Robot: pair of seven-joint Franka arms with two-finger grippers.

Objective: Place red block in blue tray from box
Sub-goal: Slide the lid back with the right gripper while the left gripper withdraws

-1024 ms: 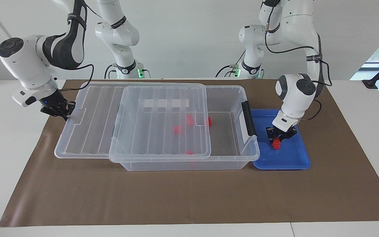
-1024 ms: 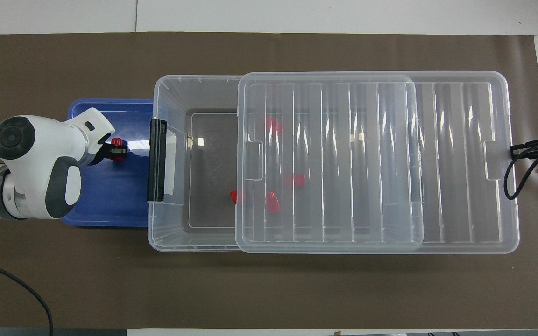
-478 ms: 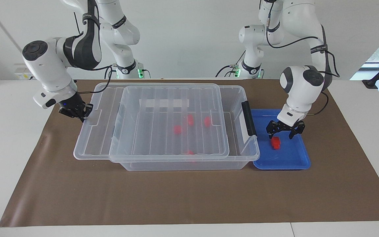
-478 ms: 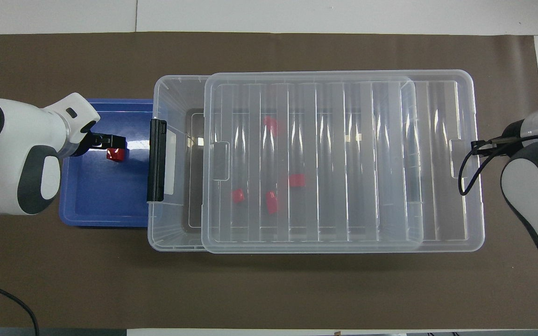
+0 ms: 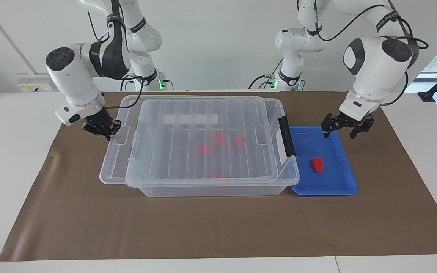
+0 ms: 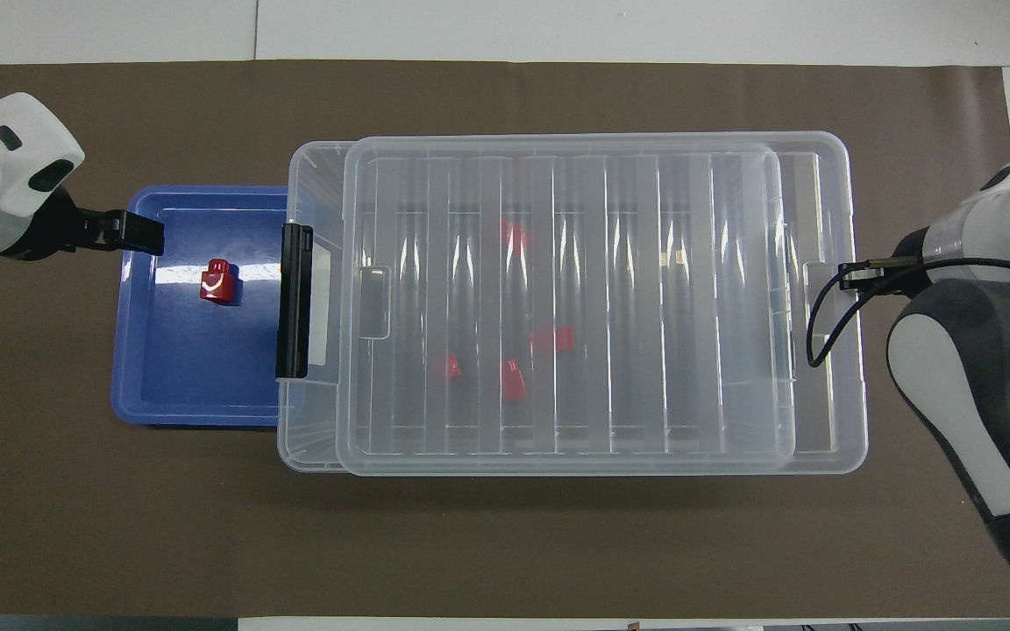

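Red block (image 5: 318, 164) placement looked finished as far as the task sentence goes: it lay alone on the floor of the blue tray (image 5: 345, 189), free of any grip. What seemed left was closing up. The lid (image 5: 199, 140) of the box (image 5: 218, 189) lay almost square over it, with only a narrow strip of the box open at the black clip handle (image 5: 286, 136), and the lid's other end overhanging the box toward the right arm's end of the tabletop (image 5: 218, 227).

Going by size, the lid had changed most: a second earlier it hung far off the box and left a wide opening at the handle end, and it had since slid across to cover nearly everything. Four more red blocks (image 5: 218, 138) showed through it on the box floor. The right gripper (image 5: 106, 132), fingers pinched shut at the lid's overhanging rim, had travelled with the lid toward the box. The left gripper (image 5: 341, 129) had been low in the tray around the block; it had since let go and risen, and it hung high above the block with its fingers spread wide and empty.
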